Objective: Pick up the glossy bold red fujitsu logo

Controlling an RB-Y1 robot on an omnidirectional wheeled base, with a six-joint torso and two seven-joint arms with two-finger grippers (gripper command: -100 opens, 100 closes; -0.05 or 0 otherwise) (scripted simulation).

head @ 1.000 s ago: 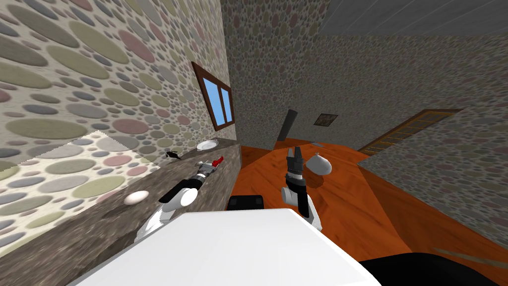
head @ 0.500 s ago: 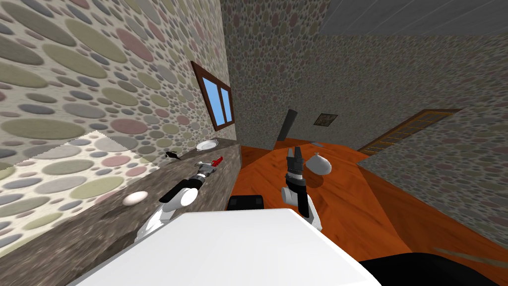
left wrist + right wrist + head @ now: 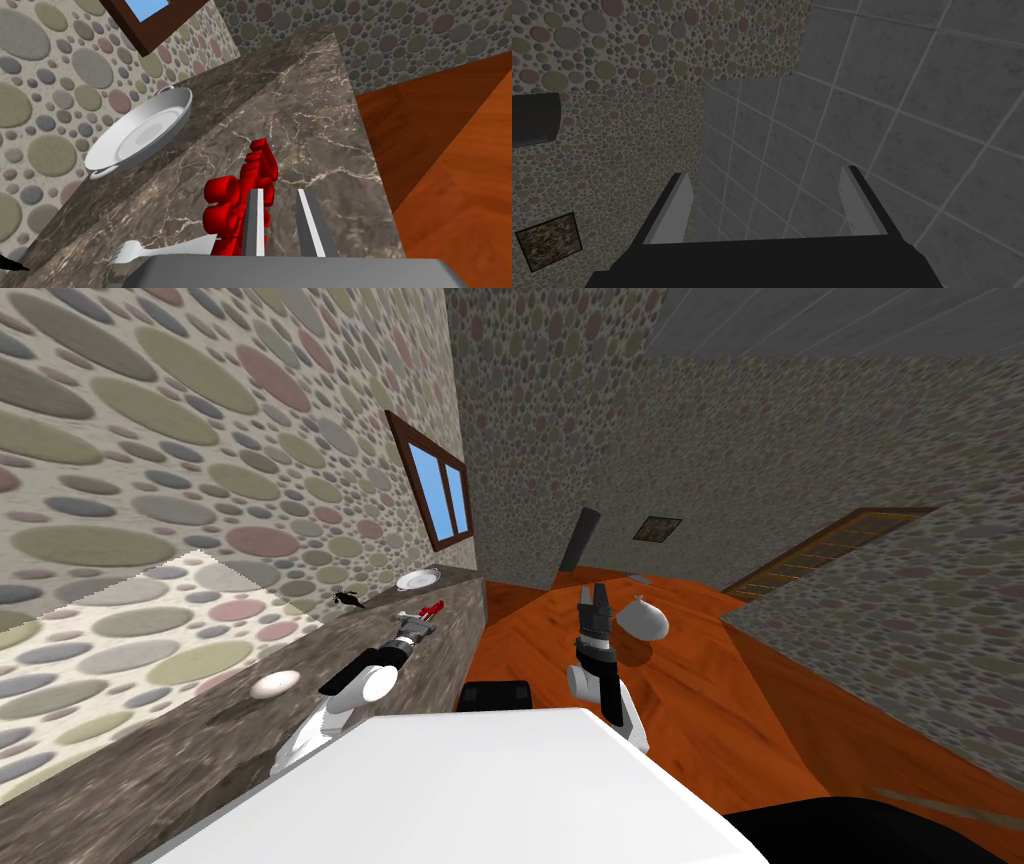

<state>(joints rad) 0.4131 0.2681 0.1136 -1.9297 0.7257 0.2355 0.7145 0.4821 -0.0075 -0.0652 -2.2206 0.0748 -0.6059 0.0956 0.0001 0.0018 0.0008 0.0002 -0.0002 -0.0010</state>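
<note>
Home kitchen corner: dark veined marble counter point(image 3: 310, 130), shallow white two-handled pan point(image 3: 137, 132), white fork point(image 3: 150, 250), brown-framed window point(image 3: 440, 488).

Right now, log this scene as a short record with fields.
Left gripper: fingers close together on the red logo, above the marble counter
Right gripper: open, holding nothing
Next to logo: white fork lying on the counter
Farther along counter: white pan, near the wall
</note>
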